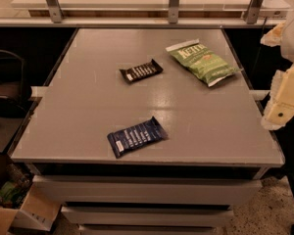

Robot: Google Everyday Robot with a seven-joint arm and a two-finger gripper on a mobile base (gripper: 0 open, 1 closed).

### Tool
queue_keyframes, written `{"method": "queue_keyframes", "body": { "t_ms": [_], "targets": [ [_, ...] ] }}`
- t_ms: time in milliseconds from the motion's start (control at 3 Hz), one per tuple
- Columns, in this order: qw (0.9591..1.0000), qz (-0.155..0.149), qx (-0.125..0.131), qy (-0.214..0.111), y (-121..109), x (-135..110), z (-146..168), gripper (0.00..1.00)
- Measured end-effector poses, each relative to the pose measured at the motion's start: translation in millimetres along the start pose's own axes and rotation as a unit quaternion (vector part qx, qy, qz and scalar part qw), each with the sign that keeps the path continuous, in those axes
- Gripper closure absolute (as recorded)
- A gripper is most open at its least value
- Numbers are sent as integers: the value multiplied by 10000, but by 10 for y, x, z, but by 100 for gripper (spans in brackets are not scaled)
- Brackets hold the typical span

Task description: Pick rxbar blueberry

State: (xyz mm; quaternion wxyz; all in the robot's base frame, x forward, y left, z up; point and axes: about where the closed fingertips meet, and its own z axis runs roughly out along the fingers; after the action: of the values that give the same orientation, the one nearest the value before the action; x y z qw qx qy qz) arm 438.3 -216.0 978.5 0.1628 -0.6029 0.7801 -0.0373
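Observation:
The rxbar blueberry (136, 136) is a flat navy-blue wrapper with white lettering and a small white label at its left end. It lies flat near the front edge of the grey table (88, 102), a little left of centre. My gripper (283, 102) is a cream-coloured shape at the right edge of the view. It hangs beside the table's right side, far to the right of the bar and not touching it.
A smaller black bar wrapper (141, 71) lies mid-table. A green chip bag (202, 61) lies at the back right. A rail with metal posts (174, 4) runs behind the table. A cardboard box (19, 204) sits on the floor at the lower left.

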Motion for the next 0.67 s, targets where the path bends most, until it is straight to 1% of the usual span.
{"method": "queue_keyframes", "body": {
  "t_ms": [333,667],
  "targets": [
    [10000,-1,2,-1,0,-1,-1,0],
    [9998,-160,96,-85,-27,-87,-37,0]
  ]
}}
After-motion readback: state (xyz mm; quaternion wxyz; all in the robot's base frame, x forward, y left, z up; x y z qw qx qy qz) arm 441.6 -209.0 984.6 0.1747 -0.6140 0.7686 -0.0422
